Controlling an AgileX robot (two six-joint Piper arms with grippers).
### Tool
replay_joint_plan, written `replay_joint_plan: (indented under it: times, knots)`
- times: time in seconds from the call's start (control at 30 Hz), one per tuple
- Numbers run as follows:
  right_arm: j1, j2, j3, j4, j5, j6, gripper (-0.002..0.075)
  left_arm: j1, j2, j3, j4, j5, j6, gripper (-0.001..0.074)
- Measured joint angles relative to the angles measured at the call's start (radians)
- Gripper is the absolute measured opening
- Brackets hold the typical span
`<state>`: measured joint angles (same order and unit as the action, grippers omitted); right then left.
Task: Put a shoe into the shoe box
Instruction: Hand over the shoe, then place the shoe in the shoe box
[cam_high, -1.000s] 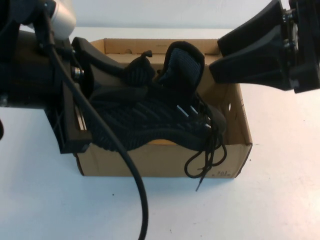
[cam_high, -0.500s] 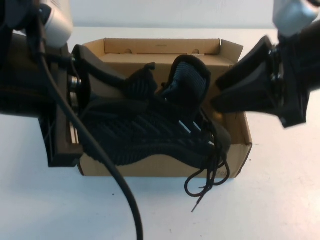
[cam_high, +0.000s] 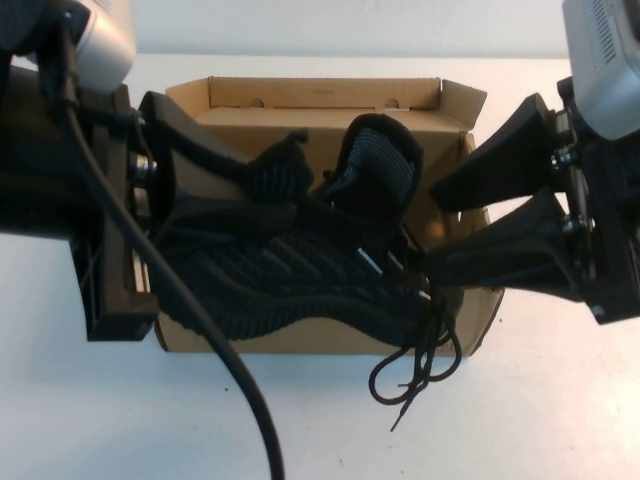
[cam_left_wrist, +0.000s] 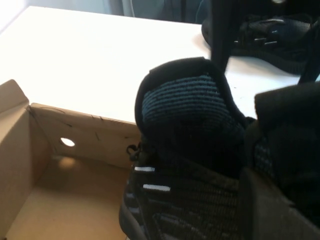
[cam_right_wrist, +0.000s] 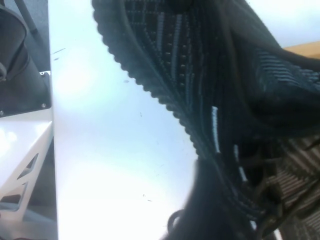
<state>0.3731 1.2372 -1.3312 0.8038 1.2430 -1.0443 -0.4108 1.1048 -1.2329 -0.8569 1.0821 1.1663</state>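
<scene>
The left gripper (cam_high: 235, 185) is reaching in from the table's left edge, its fingers closed on the heel collar of the shoe (cam_high: 300, 275) and carrying that end above the left end of the shoe box (cam_high: 330, 95). The shoe is held in the air on its side, above the box: its long axis is running left to right, in line with the box's long axis, but its ridged sole is bulging over the near wall and its laces (cam_high: 415, 365) are dangling down the front face near the box's near right corner. The tongue (cam_high: 375, 165) is sticking up out of the shoe, above the box, toward the far wall and the folded-back lid. The right gripper (cam_high: 450, 230) is coming in from the right edge with its fingers spread apart, empty, the lower one touching or nearly touching the toe. In my judgement the tongue is what the right gripper needs to grasp next, with the shoe still held up.
</scene>
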Motion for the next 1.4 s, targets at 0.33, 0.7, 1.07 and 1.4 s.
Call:
replay_joint_plan:
  times: [0.33,0.7,1.07,1.4]
  knots:
    - [0.002,0.058,0.000,0.000,0.000,0.030,0.0497,0.000,-0.005,-0.001,0.002,0.042,-0.003,0.0066]
    - [0.036,0.106,0.002,0.079,-0.008,-0.029,0.0499,0.000,-0.005,-0.001,-0.008,0.050,-0.003,0.0066]
    - [0.053,0.121,0.002,0.079,-0.020,-0.040,0.0237,0.000,-0.005,-0.001,-0.010,0.053,-0.007,0.0066]
    - [0.053,0.121,-0.001,0.079,-0.020,-0.050,0.0015,0.000,-0.005,-0.001,-0.012,0.045,-0.015,0.0066]
